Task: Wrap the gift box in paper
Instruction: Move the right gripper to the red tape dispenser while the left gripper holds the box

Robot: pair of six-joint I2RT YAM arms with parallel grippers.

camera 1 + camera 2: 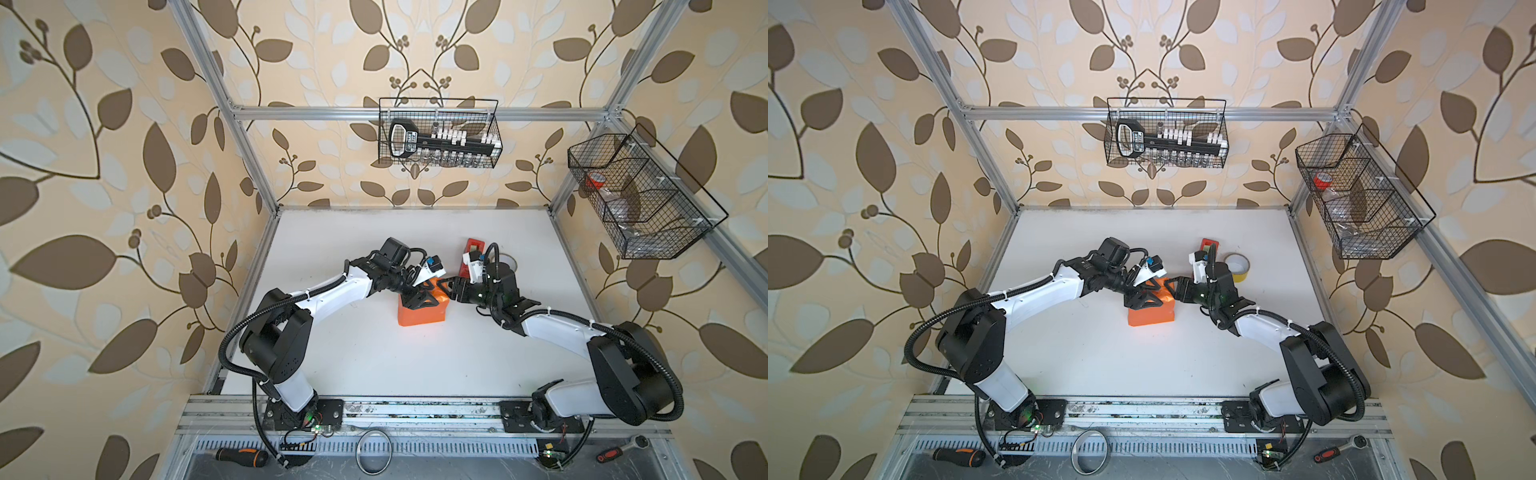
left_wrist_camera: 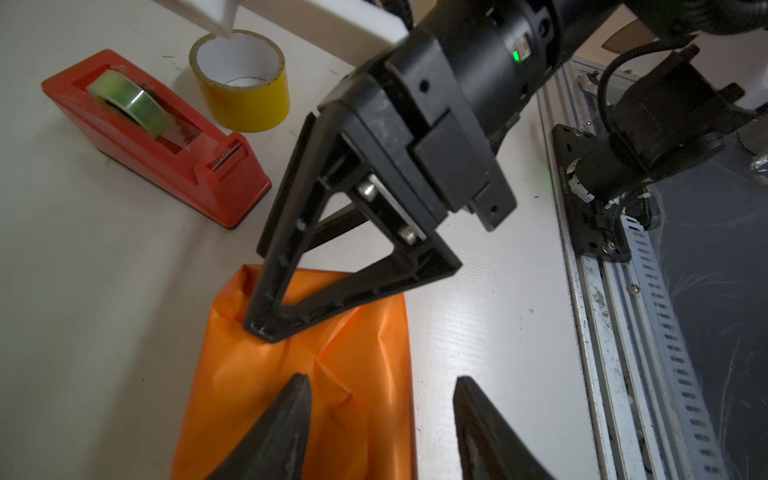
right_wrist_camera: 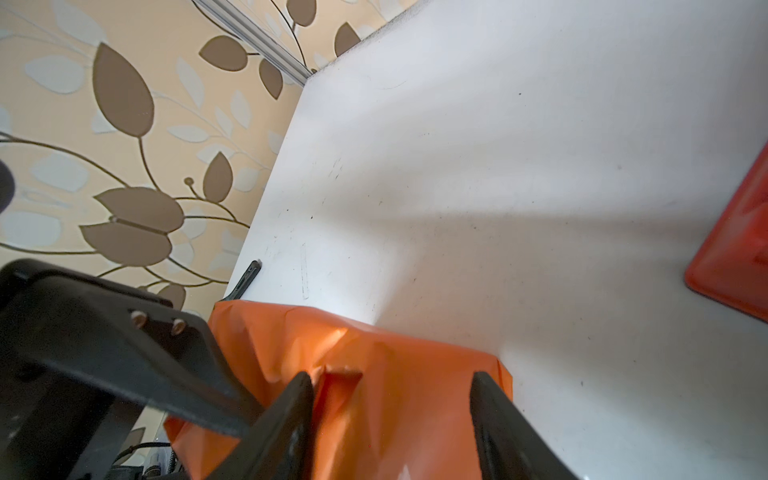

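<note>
Only the left wrist view shows whole the one glossy red tape dispenser (image 2: 158, 137) and one yellow tape roll (image 2: 243, 83) beyond the right end effector (image 3: 390, 376), which, released like the left end effector (image 2: 382, 378), rests a fingertip (image 2: 266, 326) on the creased, shiny orange paper (image 2: 361, 353) hiding the gift box beneath both on the white counter (image 2: 83, 291).

paper (image 2: 365, 374): glossy, creased | table (image 2: 104, 270): matt white | tape dispenser (image 2: 137, 153): smooth plastic
</note>
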